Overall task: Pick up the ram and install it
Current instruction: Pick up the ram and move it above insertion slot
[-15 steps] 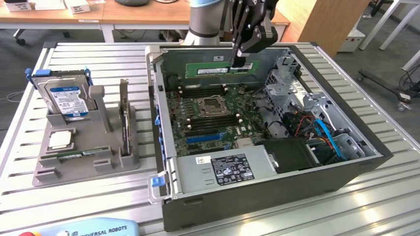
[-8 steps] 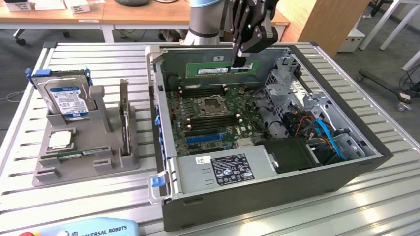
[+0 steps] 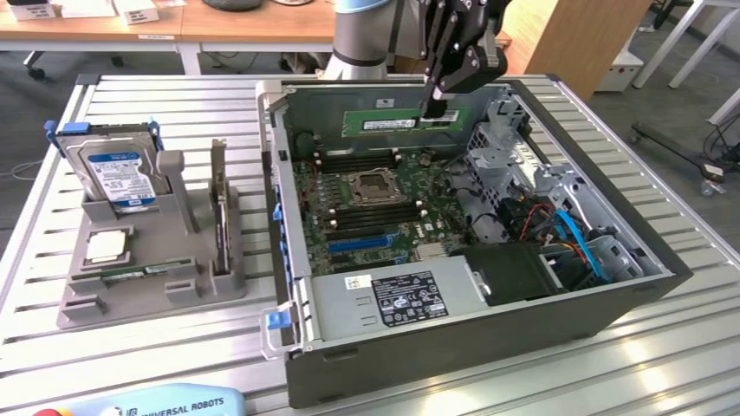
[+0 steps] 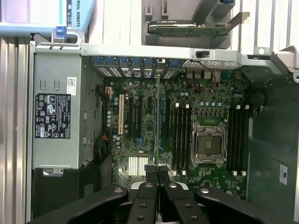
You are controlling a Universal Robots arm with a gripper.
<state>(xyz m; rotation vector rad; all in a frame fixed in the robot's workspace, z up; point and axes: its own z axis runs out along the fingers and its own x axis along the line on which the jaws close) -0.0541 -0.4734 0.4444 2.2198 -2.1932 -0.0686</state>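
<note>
A: Well, what sits on the slatted table (image 3: 139, 364)?
B: An open computer case (image 3: 463, 342) with its motherboard (image 3: 347, 217) facing up. At the exterior view's left is a grey rack (image 3: 162, 290) with a hard drive (image 3: 116, 173) standing in it.
A: And the gripper (image 3: 438, 111)?
B: It hangs over the case, fingers pinching one end of the ram (image 3: 387, 121) (a green stick, held level). The stick is in the air above the motherboard, over the middle of the case.

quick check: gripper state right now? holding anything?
gripper: jaws closed on the ram, holding it over the open computer case.
</note>
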